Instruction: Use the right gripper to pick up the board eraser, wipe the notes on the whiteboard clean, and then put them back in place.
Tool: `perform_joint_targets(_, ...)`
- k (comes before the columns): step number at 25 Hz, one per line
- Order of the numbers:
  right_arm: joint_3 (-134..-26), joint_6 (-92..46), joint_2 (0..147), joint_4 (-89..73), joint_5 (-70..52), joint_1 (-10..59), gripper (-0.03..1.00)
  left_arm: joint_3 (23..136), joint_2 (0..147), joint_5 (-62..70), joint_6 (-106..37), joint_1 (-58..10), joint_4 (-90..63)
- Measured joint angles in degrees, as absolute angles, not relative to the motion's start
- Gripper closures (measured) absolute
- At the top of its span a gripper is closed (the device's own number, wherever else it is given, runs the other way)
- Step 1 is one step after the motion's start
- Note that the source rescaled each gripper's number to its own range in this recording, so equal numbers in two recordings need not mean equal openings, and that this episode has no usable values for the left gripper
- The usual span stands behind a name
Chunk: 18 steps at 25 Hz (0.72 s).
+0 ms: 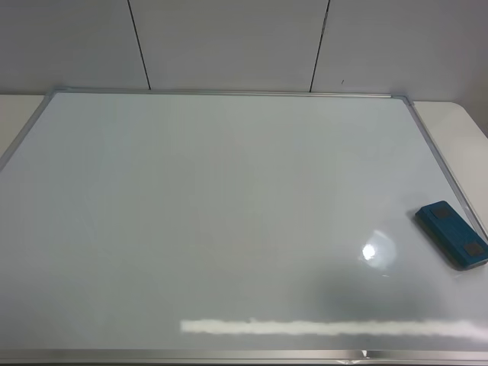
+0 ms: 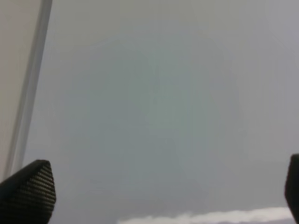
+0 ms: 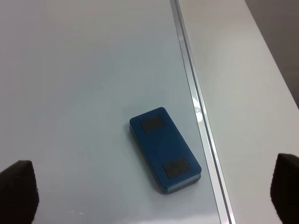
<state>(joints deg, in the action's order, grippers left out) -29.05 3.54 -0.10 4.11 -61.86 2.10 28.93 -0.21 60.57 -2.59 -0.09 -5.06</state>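
Exterior high: whiteboard (image 1: 221, 221) flat on table (image 1: 19, 110), filling most of the tabletop, silver frame all round, surface showing no marks. Blue eraser (image 1: 451, 233) lying flat on board near its right edge, toward the near right corner, angled, two dark square pads on top, just inside the frame and not on it. Bright glare spot on the board left of the eraser, pale reflected streak along the near edge. No arms or grippers visible here. Left wrist: left gripper (image 2: 159, 196) over bare board, only two dark fingertips (image 2: 28, 191) showing, set wide apart, nothing between them; frame strip of the board at one side, view blurred. Right wrist: right gripper (image 3: 152, 193) above the eraser (image 3: 164, 149), fingertips (image 3: 16, 189) spread wide, holding nothing, eraser clear of both tips, lying just beside frame (image 3: 198, 112), bare tabletop (image 3: 243, 84) beyond the frame.
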Motion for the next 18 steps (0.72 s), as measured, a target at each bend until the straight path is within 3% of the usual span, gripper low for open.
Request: perform_joint_targets(18,-29.0,3.5,-0.1,4.1,-61.9,2.1,-0.03,28.9,-0.2,60.6,-2.6,-0.1,-5.1)
